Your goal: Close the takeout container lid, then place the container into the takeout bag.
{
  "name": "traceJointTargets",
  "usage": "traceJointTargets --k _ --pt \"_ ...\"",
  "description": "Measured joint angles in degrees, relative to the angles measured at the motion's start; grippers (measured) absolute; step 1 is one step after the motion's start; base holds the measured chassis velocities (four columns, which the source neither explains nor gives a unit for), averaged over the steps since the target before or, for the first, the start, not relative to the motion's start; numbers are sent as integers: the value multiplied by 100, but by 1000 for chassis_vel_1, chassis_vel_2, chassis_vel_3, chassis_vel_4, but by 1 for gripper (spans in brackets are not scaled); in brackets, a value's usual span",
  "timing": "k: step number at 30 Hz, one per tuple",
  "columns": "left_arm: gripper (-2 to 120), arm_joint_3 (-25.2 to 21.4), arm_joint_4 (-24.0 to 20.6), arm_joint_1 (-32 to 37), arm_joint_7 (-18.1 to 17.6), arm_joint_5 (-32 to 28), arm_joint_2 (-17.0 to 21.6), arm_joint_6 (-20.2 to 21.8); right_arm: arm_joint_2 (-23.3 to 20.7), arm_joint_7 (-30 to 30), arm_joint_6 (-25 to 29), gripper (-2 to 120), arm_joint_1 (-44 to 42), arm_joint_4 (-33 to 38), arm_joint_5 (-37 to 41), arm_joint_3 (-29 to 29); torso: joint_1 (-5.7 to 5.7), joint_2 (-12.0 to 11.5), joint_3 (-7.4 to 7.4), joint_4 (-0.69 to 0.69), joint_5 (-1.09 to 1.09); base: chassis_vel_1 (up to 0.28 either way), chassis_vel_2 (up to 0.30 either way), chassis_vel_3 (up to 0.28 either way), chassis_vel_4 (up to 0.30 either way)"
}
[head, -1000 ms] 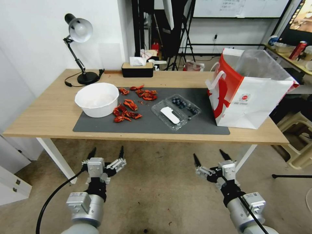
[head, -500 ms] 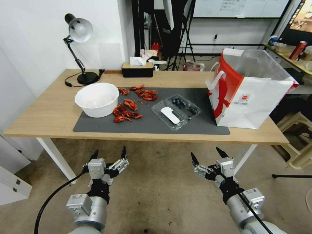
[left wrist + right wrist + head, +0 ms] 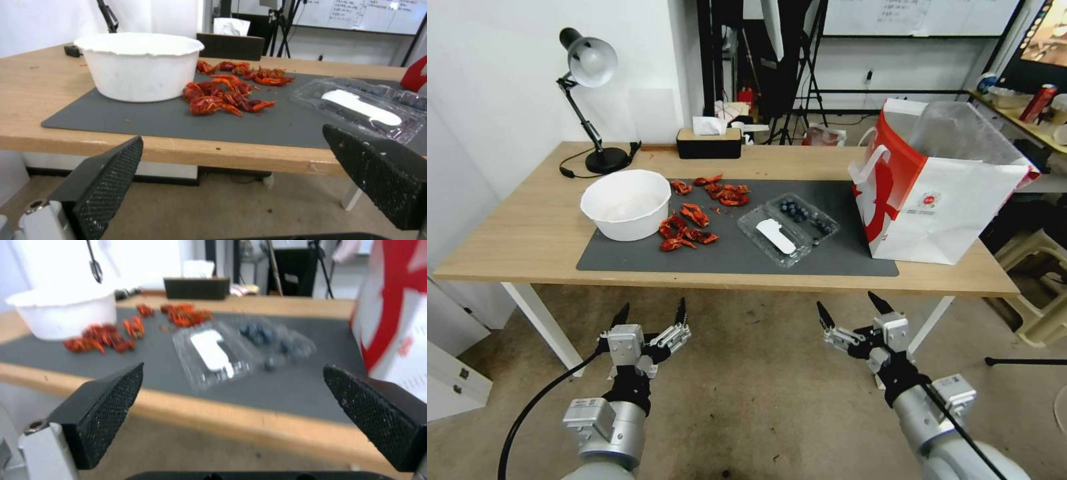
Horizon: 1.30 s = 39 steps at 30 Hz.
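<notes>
Takeout container [image 3: 788, 229] lies open ahead of my spread, empty right claw [image 3: 854, 315]; I should catch its lid [image 3: 774, 236] squarely.

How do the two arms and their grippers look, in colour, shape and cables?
Both arms are silver-grey metal cylinders with black wrist sections. The left gripper and right gripper have silver-white bodies and two pointed black fingers with cross-hatched textured pads. A black cable runs along each arm.
</notes>
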Motion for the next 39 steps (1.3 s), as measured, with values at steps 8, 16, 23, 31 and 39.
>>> traceJointTargets --k 8,16,23,31,39 --pt "100 -16 91 11 30 89 -97 -110 -977 91 357 100 1113 -980 1408 -167 1 0 0 0 2 0 0 0 0" --pt "100 -19 196 36 -8 65 -135 -293 -1543 597 452 100 2130 -1716 2112 -580 1 0 1 1 -1 0 0 0 0" --pt "100 -13 205 47 -6 59 -200 -294 -1644 1138 216 100 3055 -2093 2136 -1194 1 -1 0 0 0 0 0 0 0" --pt "100 -82 149 88 -31 51 -187 -182 -1620 1713 -704 100 3758 -2258 2263 -1674 1 -1 0 0 -1 0 0 0 0" --pt "100 -69 140 133 -30 85 -242 -186 -1504 2349 -1441 100 4264 -2359 2326 -1996 0 -1 0 0 0 0 0 0 0"
